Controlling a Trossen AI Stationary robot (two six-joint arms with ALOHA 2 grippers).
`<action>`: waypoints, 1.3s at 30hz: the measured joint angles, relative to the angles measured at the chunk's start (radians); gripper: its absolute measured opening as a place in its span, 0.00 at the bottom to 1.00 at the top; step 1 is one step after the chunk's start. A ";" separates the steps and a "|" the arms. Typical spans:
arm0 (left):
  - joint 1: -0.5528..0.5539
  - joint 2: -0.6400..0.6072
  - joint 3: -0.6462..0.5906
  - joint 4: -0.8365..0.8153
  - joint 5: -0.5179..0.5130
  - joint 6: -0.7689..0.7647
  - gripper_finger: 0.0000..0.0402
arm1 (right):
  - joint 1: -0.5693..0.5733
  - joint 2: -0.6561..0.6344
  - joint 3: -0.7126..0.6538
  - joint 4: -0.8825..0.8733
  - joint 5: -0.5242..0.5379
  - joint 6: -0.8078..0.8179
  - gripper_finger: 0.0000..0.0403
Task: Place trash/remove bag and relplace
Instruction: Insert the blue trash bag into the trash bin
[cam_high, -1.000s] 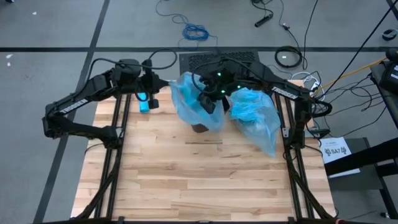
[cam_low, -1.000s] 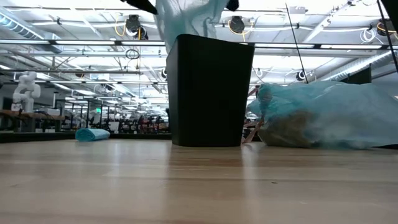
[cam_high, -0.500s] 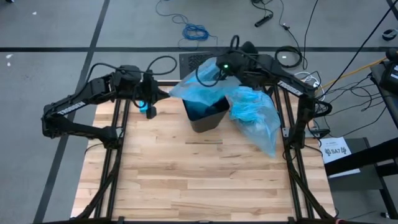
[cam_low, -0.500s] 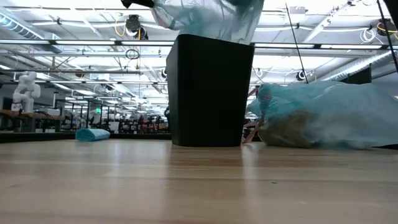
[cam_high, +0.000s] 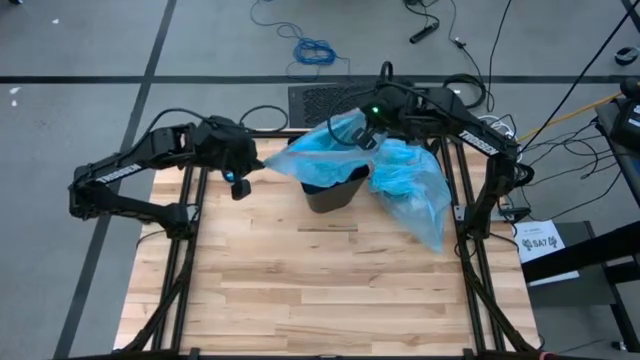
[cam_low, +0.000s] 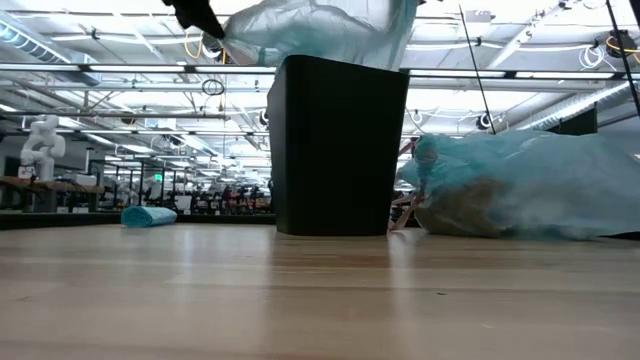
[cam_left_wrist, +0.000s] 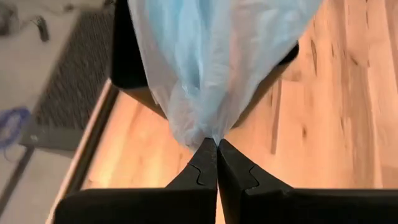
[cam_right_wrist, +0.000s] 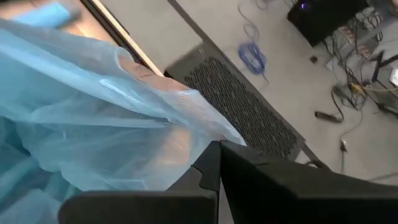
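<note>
Since a second ago the thin, crinkly blue bag (cam_high: 325, 155) got stretched wide over the black bin (cam_high: 335, 190), with the left gripper (cam_high: 262, 163) pulling outward. Both pincers are clamped on its film, the right gripper (cam_high: 362, 140) at the far rim. The trash sits in the lumpy full bag (cam_high: 410, 190) lying beside the bin.

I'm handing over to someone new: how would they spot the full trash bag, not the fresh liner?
Start at the black bin at the far middle of the wooden table. The full bag lies on the tabletop just beside it, toward the right arm's side. Unlike the fresh liner stretched over the bin between both grippers, it rests slumped, bulging with brownish trash.
</note>
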 joint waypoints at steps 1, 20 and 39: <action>0.000 0.006 0.000 -0.005 0.000 -0.013 0.00 | -0.003 0.000 0.000 -0.016 -0.001 0.001 0.00; 0.005 0.011 0.000 0.145 -0.109 -0.069 0.26 | 0.032 -0.031 0.002 0.151 -0.041 0.025 0.00; 0.021 -0.048 0.047 0.148 -0.104 -0.145 0.49 | 0.037 -0.031 0.002 0.158 -0.261 -0.007 0.00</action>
